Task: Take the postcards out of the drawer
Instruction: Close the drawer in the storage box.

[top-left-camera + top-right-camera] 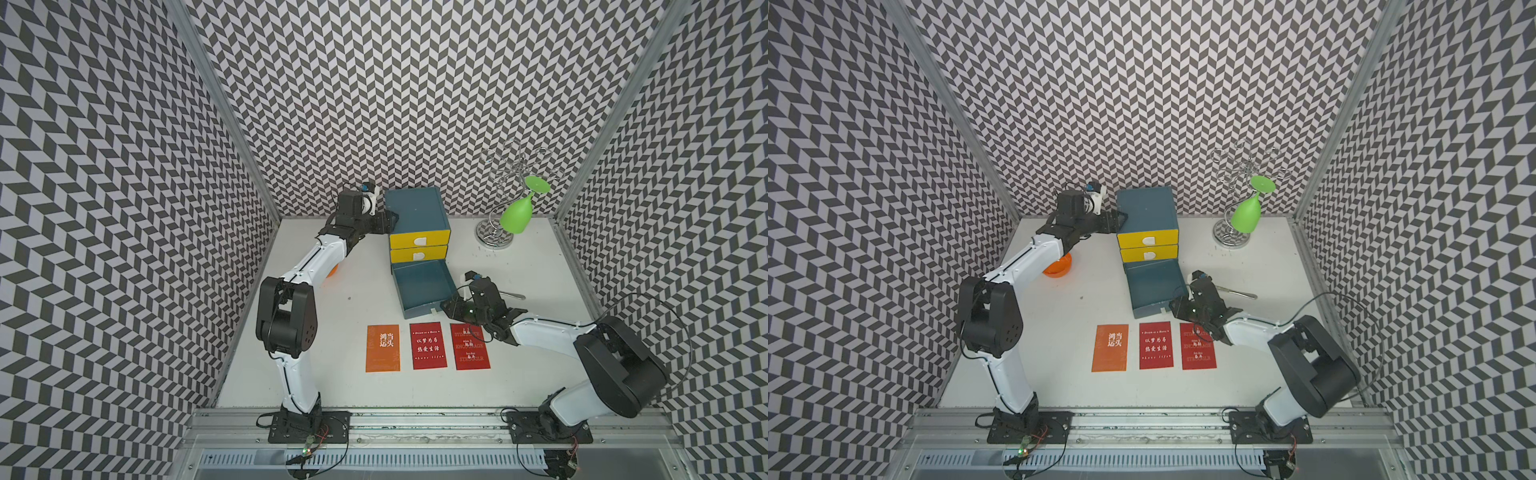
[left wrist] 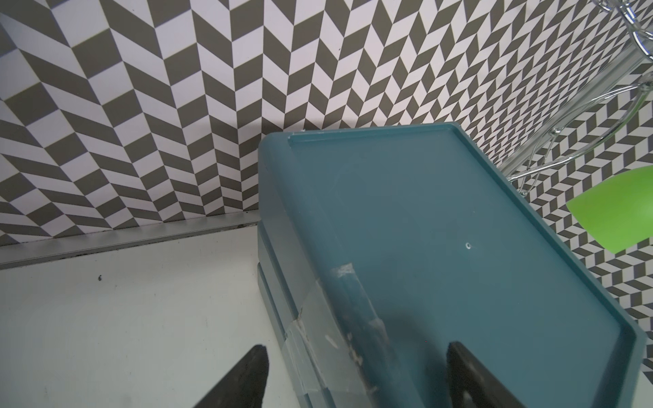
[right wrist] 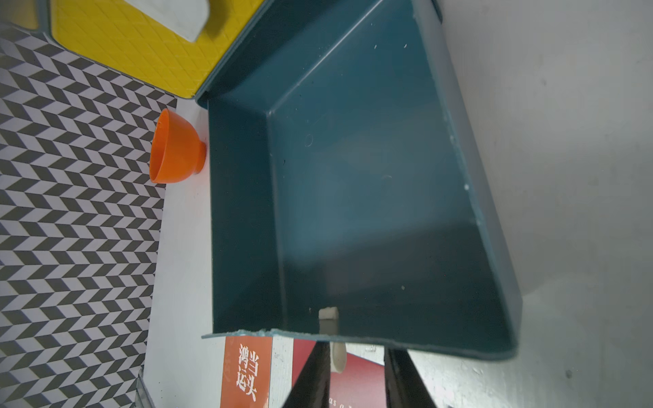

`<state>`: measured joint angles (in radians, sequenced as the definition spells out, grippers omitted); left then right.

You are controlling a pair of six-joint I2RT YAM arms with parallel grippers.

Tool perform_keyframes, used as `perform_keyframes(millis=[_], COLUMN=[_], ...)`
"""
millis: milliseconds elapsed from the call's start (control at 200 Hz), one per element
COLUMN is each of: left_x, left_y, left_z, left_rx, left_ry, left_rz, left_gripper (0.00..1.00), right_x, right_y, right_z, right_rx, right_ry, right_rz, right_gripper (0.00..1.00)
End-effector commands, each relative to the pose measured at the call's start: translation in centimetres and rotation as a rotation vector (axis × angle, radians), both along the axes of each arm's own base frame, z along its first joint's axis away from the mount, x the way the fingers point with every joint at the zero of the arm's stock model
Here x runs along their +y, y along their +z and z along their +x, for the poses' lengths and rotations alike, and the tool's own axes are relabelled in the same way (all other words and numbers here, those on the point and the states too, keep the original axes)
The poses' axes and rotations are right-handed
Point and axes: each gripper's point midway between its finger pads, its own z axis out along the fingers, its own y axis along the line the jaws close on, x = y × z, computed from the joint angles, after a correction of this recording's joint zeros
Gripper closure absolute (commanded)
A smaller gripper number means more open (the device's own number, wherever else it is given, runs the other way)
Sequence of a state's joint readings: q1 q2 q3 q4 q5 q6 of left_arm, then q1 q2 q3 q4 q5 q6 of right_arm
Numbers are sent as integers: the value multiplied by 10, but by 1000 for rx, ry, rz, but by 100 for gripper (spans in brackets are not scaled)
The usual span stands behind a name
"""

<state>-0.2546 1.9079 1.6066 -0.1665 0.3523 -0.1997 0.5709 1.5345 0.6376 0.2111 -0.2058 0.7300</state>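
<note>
Postcards [image 1: 428, 345] lie flat on your tabletop [image 1: 332, 386] before the empty drawer [image 1: 419, 286]; likely light, bendy: pinch an edge. Right tool [image 3: 353, 356] stands parted astride the pull [image 3: 338, 358]; left tool [image 2: 357, 353] gapes at the cabinet [image 1: 415, 208].

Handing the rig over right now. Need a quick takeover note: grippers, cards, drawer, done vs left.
Left gripper: open, straddling a top edge of the cabinet.
Right gripper: jaws narrowly apart either side of the open drawer's white pull, nothing held.
Postcards: orange card, middle red card and right red card lie in a row on the table in front of the drawer.
Done: drawer empty, all three out.
Left: nothing to retrieve; drawer stands open.
</note>
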Motion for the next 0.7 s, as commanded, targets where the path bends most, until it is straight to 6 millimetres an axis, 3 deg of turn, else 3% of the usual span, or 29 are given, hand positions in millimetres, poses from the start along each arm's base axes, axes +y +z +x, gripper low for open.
perform_keyframes(millis=[0, 556, 696], left_x=[-6, -9, -9], left_y=[-14, -23, -24], left_z=[-4, -9, -11], left_rx=[34, 52, 57], left_ry=[-42, -60, -60], left_rz=[9, 20, 18], left_gripper=[19, 20, 19], right_x=[12, 32, 34], right_y=[22, 33, 27], right_z=[17, 60, 72], right_rx=[-82, -151, -151], right_ry=[-6, -40, -60], right_rz=[41, 55, 37], right_gripper=[73, 76, 78])
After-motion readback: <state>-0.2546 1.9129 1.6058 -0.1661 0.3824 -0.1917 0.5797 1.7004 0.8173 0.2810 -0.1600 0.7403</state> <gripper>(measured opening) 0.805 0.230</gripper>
